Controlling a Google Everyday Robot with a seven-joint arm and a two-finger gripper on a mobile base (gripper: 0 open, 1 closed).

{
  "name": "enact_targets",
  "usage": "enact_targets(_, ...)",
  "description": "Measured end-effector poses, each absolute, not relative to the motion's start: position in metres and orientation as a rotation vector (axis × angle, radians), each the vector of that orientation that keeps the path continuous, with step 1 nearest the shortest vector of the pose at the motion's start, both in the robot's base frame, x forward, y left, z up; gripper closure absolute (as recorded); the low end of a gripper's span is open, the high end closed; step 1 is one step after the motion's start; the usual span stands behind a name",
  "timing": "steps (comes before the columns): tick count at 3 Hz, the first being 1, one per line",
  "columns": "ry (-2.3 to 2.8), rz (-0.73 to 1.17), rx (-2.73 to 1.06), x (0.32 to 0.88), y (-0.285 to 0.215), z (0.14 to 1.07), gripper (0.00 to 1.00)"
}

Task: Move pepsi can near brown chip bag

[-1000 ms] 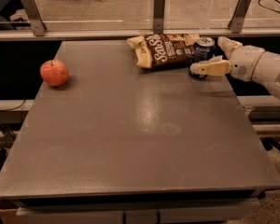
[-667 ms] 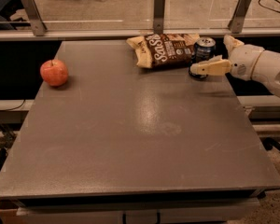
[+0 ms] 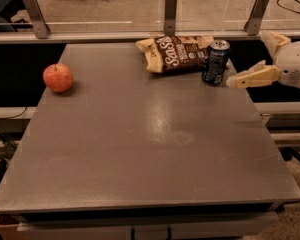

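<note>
Pepsi can (image 3: 216, 62): upright, far right of desk (image 3: 140, 149), hard beside brown chip bag (image 3: 176, 53); you can judge the placement done.
Gripper (image 3: 247, 59): just right of can, jaws wide and empty, so the can stands unaided.

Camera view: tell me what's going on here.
A robot arm's pincer hangs open at the far right edge of the table, just right of the can and clear of it, holding nothing. The can stands upright right beside the right end of the bag, so the move looks done. An apple sits alone on the left side.
</note>
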State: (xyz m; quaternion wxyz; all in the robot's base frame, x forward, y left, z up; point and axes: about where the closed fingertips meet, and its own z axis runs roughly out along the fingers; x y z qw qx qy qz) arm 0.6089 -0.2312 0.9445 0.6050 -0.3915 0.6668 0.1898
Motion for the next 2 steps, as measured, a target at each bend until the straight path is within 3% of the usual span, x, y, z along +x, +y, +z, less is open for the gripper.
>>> enact_targets(1,1.519,0.347,-1.053,0.547,-0.239,0.999,0.0)
enact_targets(2,1.505,0.372,-1.095,0.536,-0.227,1.004,0.0)
